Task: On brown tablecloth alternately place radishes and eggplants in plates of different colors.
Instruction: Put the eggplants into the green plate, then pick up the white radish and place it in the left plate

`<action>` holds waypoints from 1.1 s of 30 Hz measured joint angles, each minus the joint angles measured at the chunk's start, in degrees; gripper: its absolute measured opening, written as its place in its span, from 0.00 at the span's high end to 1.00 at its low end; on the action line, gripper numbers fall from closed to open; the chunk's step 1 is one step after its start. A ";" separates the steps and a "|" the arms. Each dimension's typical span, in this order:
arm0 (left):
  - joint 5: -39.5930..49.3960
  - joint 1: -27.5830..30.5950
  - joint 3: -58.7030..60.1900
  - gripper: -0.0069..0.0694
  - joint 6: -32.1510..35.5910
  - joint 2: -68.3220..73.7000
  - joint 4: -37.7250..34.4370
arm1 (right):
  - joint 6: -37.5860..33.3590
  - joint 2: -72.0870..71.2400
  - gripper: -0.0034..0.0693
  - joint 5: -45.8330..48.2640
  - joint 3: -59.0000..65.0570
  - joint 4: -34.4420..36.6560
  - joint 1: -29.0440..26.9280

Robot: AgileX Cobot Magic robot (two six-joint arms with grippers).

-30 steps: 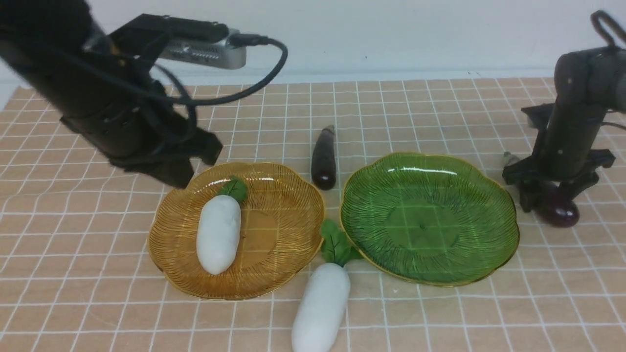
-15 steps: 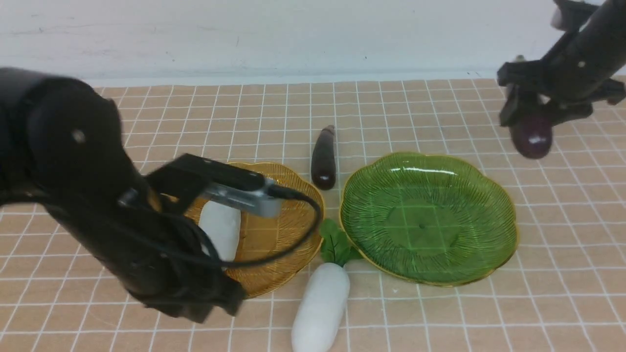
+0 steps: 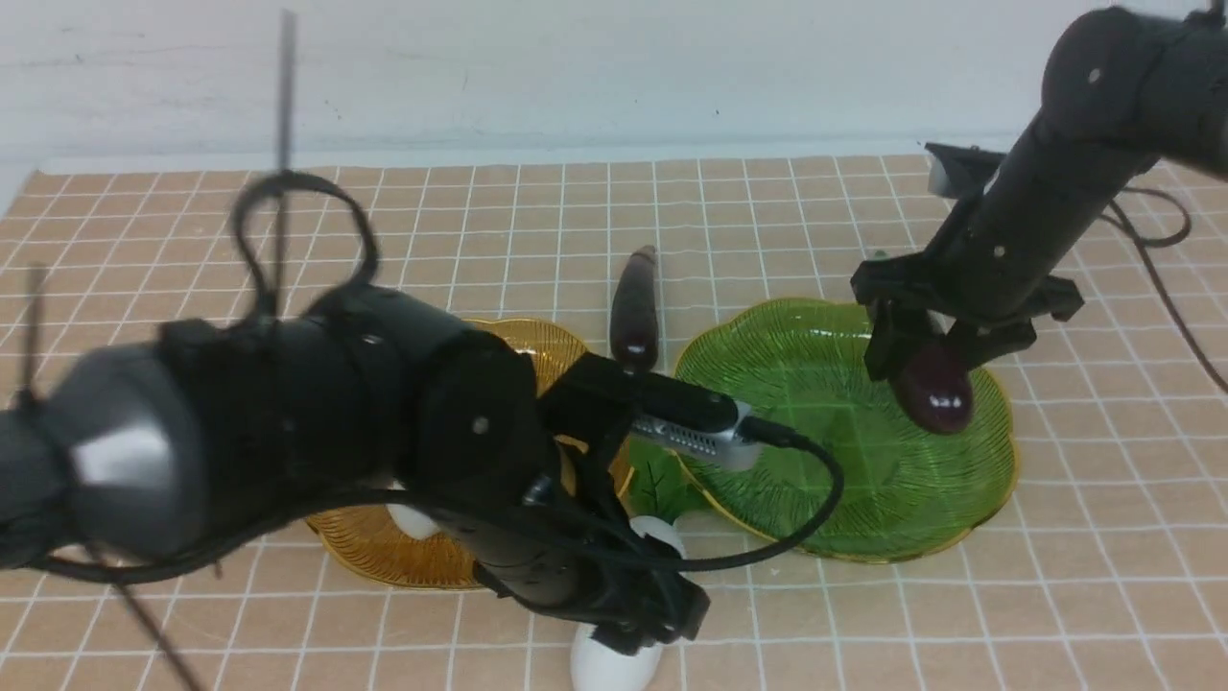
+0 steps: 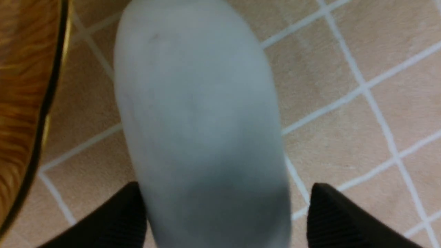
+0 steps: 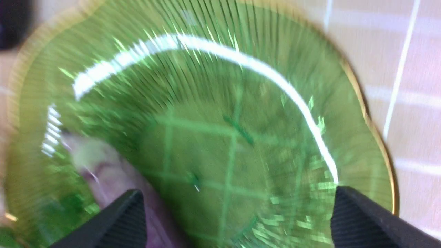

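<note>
Left gripper (image 4: 224,220): jaws spread and set down astride the near radish (image 4: 200,113). This radish lies on the brown tablecloth (image 4: 361,51), just beside the amber plate (image 4: 20,86). One finger (image 4: 120,220) looks to be against the radish's side; the other stands clear of it.

Second radish (image 3: 413,523): we find it in the amber plate, mostly hidden behind the left arm.

Right gripper (image 3: 935,357): over the far right part of the green plate (image 3: 844,518). In the wrist view its fingers (image 5: 117,220) stand wide apart. One eggplant (image 3: 932,393) sits directly under the jaws, above the plate. The wrist view is blurred, so we cannot tell whether it touches a finger.

Second eggplant (image 3: 633,307): on the cloth between the two plates, toward their far side.
</note>
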 joint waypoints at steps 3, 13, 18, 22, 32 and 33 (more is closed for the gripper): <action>0.07 0.00 -0.05 0.36 -2.51 2.94 -0.12 | -0.46 -0.70 0.07 0.15 -3.75 3.00 0.00; 7.13 0.00 -0.23 0.42 -4.97 -6.06 0.25 | -1.24 -2.33 0.22 0.90 -10.16 8.87 0.38; 7.88 4.92 -0.60 0.43 -8.50 -14.99 4.88 | -1.61 -2.33 0.23 1.06 -10.18 9.40 0.38; 4.80 12.92 -0.80 0.43 -8.93 -14.94 7.15 | -4.00 -2.33 0.23 1.13 -10.30 12.75 0.38; 0.30 16.00 -4.57 0.39 -4.85 -4.70 7.23 | -10.89 1.11 0.23 -21.27 -10.75 14.17 7.89; 0.30 16.00 -4.83 0.37 -4.79 -3.80 7.23 | -11.11 1.95 0.23 -23.39 -10.75 14.24 8.32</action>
